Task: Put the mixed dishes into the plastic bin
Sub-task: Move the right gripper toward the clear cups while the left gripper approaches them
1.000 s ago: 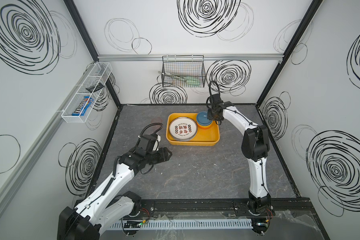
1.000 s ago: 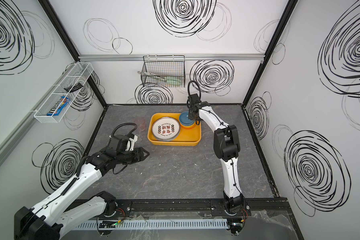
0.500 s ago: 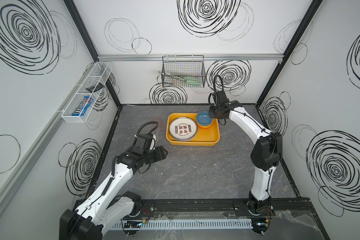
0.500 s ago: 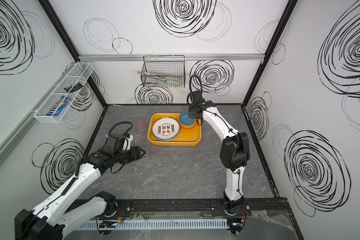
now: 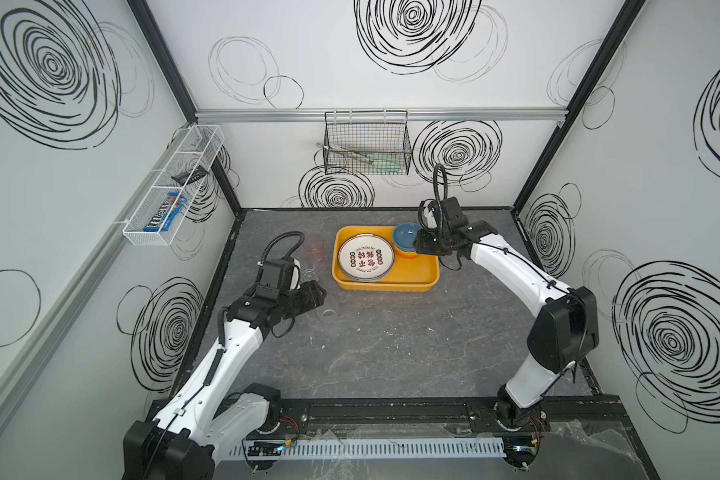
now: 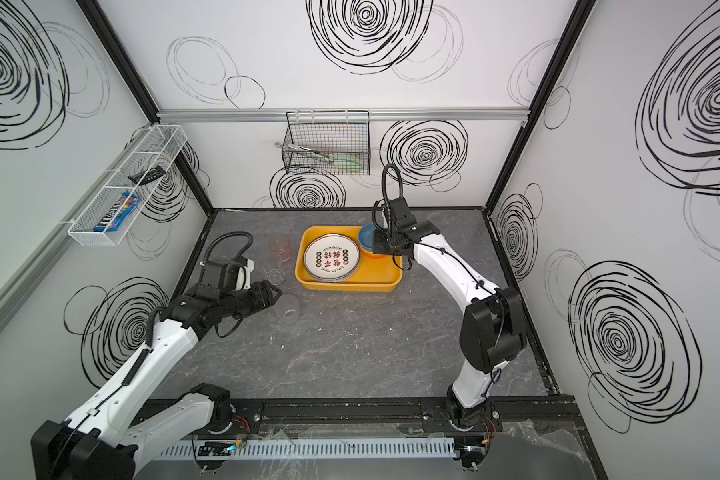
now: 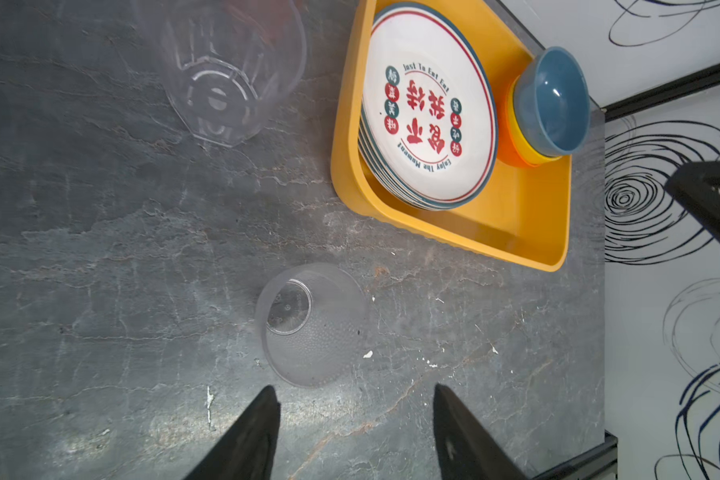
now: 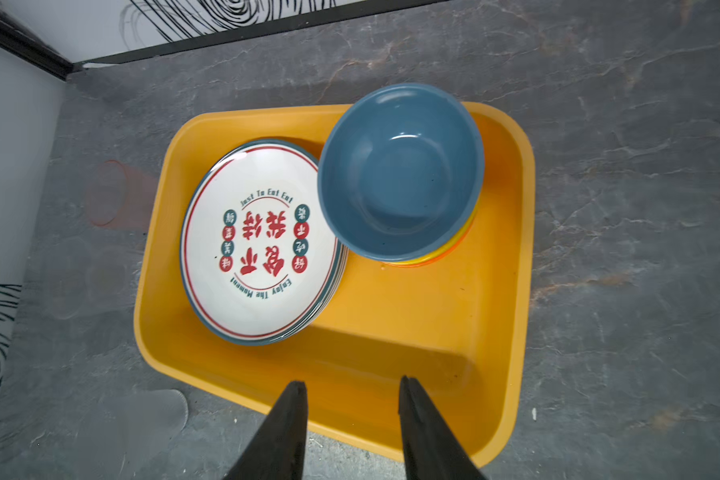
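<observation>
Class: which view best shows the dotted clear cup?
Left wrist view: the dotted clear cup is close and sharp. In both top views it is small and faint; right wrist view, barely a blur.

Bright, even overhead light fills both top views sharply, while the wide-angle wrist views show a pale glare patch on the grey tabletop (image 7: 192, 432), soft highlights in the blue bowl (image 8: 404, 137) and a dark shadow inside the yellow bin (image 8: 391, 357).
</observation>
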Controlling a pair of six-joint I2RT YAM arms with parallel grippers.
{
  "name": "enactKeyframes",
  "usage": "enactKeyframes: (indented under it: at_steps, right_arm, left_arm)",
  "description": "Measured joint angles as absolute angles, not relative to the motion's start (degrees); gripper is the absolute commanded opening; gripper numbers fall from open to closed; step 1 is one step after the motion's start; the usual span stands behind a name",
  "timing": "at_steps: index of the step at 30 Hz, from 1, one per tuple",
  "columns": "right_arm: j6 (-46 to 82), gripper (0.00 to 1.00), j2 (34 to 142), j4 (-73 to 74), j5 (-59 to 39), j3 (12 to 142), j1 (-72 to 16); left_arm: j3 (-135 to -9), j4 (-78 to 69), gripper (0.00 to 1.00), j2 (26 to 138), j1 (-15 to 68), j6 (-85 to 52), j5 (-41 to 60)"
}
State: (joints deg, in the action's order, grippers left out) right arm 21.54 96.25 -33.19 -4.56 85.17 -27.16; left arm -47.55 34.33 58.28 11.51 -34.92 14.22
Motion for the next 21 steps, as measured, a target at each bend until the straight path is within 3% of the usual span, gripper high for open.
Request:
enactKeyframes:
  at_steps: [10,21]
  right_arm:
    - [19.6,0.56,90.9,-25.3,-15.6,77.4,-32.2]
    - [17.8,0.59,87.7,-18.5,-24.0,73.3,-37.9]
  left_arm:
    - [-51.0,33.5,0.62,64.1,5.8,-34.3,13.2]
    - [-53.4,31.4,0.59,70.4,1.3,-34.0,12.1]
